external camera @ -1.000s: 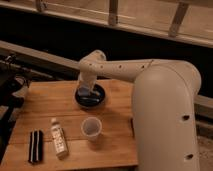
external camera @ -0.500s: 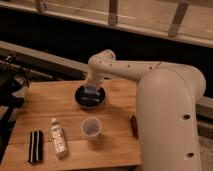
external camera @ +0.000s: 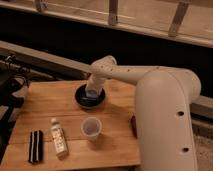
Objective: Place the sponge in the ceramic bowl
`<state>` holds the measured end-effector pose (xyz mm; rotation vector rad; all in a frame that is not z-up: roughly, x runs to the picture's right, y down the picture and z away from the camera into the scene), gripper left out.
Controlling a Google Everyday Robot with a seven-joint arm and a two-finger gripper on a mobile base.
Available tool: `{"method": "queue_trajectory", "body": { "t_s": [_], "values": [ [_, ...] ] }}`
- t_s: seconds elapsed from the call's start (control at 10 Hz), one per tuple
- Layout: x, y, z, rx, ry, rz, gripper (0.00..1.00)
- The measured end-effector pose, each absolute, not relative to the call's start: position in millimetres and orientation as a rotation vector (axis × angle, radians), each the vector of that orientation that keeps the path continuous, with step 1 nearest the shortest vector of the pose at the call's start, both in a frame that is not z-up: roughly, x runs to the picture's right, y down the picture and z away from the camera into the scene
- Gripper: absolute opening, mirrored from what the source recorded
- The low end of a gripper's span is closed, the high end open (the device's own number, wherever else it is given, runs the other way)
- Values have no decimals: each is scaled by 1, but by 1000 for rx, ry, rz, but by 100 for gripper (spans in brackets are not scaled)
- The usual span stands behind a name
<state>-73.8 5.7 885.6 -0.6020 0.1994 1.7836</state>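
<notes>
Camera view: gripper (external camera: 92, 90) at ceramic bowl (external camera: 79, 98), far side of table (external camera: 46, 102)

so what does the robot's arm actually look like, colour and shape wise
The arm is off-white with smooth, rounded shells: a thick tube-like segment near the camera, then a slimmer link and a bulbous joint. Small dark dots, likely screw holes, line the shells. No loose cables or lettering show. The gripper at its end is over the ceramic bowl.

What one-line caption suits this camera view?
The robot's hand at the dark ceramic bowl on a wooden table, near a clear plastic cup.
</notes>
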Motion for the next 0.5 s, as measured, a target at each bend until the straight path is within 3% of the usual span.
{"method": "queue_trajectory", "body": {
  "t_s": [0.5],
  "values": [
    [-76, 6, 887, -602, 196, 1777, 61]
  ]
}}
